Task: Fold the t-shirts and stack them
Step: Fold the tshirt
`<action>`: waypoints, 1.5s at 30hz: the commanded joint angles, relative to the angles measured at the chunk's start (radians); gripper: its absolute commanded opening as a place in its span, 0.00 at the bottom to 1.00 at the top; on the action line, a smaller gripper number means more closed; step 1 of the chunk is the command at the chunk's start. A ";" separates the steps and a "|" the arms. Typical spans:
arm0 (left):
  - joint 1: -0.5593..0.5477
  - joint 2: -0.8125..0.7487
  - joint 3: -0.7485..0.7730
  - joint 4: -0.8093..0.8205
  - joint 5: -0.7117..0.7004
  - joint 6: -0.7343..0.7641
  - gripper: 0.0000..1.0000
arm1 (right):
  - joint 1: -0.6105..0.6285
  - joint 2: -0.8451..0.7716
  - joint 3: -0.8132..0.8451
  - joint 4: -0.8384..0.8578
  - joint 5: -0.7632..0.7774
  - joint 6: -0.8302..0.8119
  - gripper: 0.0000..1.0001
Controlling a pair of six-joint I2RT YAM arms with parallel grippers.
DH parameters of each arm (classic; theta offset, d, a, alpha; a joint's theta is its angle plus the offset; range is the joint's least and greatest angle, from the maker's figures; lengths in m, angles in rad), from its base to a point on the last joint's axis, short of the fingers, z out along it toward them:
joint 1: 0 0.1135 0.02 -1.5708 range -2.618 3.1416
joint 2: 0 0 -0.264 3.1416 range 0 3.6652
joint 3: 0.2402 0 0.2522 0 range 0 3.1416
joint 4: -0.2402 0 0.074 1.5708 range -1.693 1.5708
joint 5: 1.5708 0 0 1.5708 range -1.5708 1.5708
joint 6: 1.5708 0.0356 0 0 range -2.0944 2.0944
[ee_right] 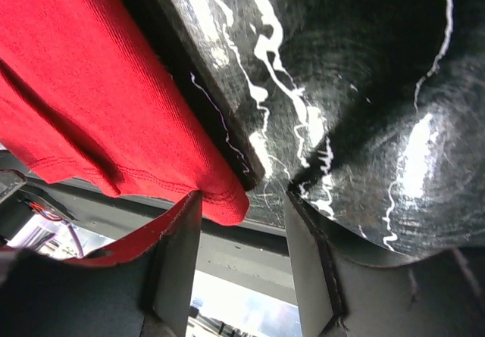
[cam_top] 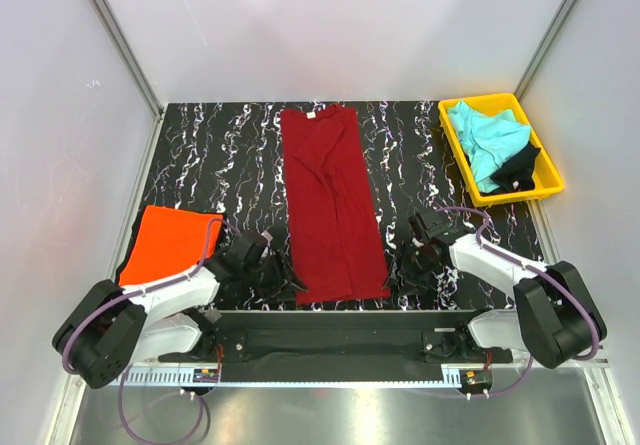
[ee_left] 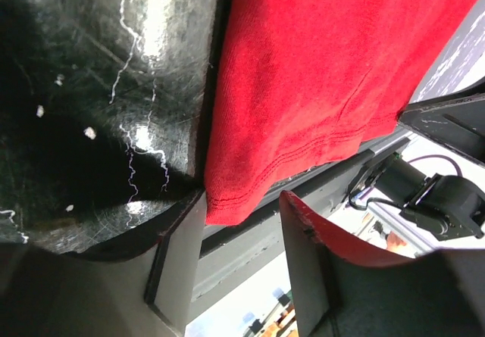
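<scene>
While the red shirt (cam_top: 330,205) lies folded long from 12 to 6 o'clock on the table (cam_top: 220,155), the left gripper (ee_left: 242,195) straddles its 7 o'clock corner, jaws spread wide and holding nothing. The right gripper (ee_right: 242,191), just as wide, straddles the 5 o'clock corner. An orange shirt (cam_top: 170,240) lies at 8 o'clock.

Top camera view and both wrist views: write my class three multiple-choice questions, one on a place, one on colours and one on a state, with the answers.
1. Where does the orange shirt lie? A far right; B near left; C centre.
2. What colours are the clothes in the yellow tray? A turquoise and black; B red and orange; C white and green.
3. How are the left gripper and the right gripper? A both shut; B one shut; C both open.
Answers: B, it lies at the near left edge; A, both colours show above the rim; C, each wrist view shows a clear gap.
</scene>
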 commanded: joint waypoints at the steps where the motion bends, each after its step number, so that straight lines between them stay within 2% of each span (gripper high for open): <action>1: -0.023 0.017 -0.019 -0.072 -0.110 -0.013 0.49 | -0.006 0.007 -0.001 0.045 -0.021 0.001 0.54; 8: -0.026 0.032 -0.017 -0.083 -0.127 -0.019 0.47 | -0.006 0.055 0.002 0.079 -0.038 -0.005 0.56; 12: -0.026 0.040 -0.017 -0.084 -0.127 -0.019 0.38 | -0.006 0.079 0.007 0.086 -0.044 -0.017 0.55; 15: -0.026 0.032 -0.019 -0.095 -0.132 -0.017 0.31 | -0.004 0.073 0.000 0.086 -0.048 -0.016 0.46; 18: -0.026 0.024 -0.020 -0.118 -0.146 -0.013 0.19 | -0.006 0.046 -0.015 0.085 -0.050 -0.005 0.33; 19: -0.028 0.023 -0.023 -0.118 -0.147 -0.013 0.15 | -0.006 0.037 -0.021 0.086 -0.051 -0.002 0.24; 21: -0.026 0.015 -0.023 -0.132 -0.155 -0.013 0.03 | -0.006 0.029 -0.030 0.085 -0.050 0.000 0.13; 22: -0.028 0.014 -0.026 -0.135 -0.155 -0.011 0.00 | -0.006 0.027 -0.030 0.085 -0.056 -0.003 0.03; 23: -0.026 0.007 -0.025 -0.144 -0.155 -0.013 0.00 | -0.006 0.027 -0.033 0.085 -0.058 0.001 0.01; 32: -0.045 -0.026 -0.046 -0.150 -0.129 -0.037 0.00 | -0.004 -0.045 -0.078 0.083 -0.114 0.041 0.00; 38: -0.071 -0.103 -0.040 -0.182 -0.133 -0.054 0.00 | -0.006 -0.178 -0.102 0.071 -0.157 0.098 0.00; 41: -0.071 -0.108 0.079 -0.291 -0.205 0.007 0.00 | -0.007 -0.191 -0.040 0.047 -0.148 0.103 0.00; 42: -0.065 -0.094 0.166 -0.317 -0.224 0.051 0.00 | -0.010 -0.160 0.021 0.045 -0.147 0.101 0.00; 45: 0.012 0.019 0.285 -0.364 -0.229 0.133 0.00 | -0.032 -0.024 0.180 0.044 -0.147 0.055 0.00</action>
